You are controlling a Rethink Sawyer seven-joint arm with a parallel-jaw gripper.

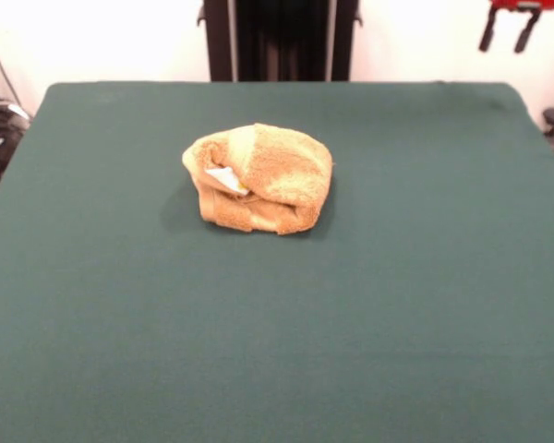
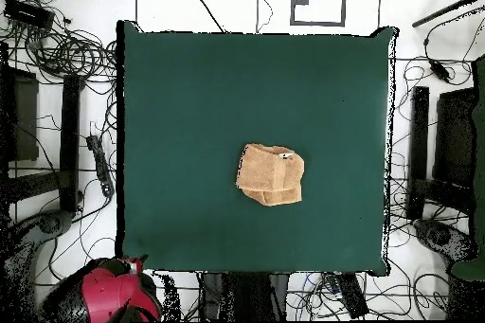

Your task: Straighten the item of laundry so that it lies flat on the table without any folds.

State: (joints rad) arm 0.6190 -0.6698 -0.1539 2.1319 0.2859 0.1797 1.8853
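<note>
Drawn back to the far side, at the top right corner of the front view. Gripper [image 1: 506, 35] hangs there with two dark fingers [image 1: 487, 33] pointing down, apart from each other, under a red wrist. Nothing between them. Seen from overhead, red and black arm [image 2: 112, 293] sits folded at the lower left, off the table corner, clear of everything.

Bright, even light; soft shadow beside the towel [image 1: 258, 177]
</note>
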